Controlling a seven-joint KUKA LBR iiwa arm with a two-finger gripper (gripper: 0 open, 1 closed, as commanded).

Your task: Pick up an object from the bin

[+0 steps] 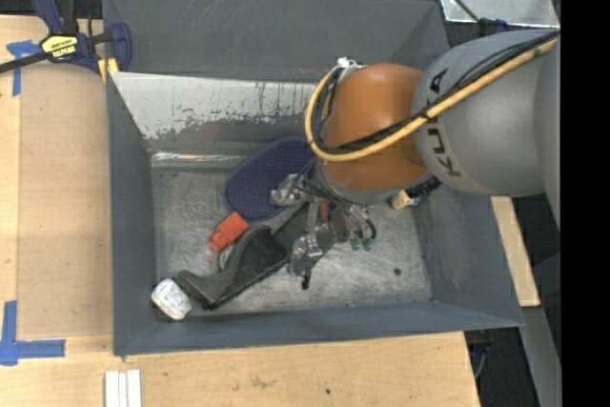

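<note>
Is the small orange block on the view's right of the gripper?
No, the orange block sits on the view's left of the gripper, beside the black tool.

Gripper (pixel 307 254) beside heap (pixel 243 264) in bin (pixel 130 205)

From where I stand the one word I can read is KUKA, in dark capitals on the grey casing of the arm (pixel 496 129), the letters running sideways along its curve just beside the orange cover (pixel 376 110). If the white thing (pixel 172 298) in the near left corner of the bin (pixel 129 205) bears any print, it is too small to tell
</note>
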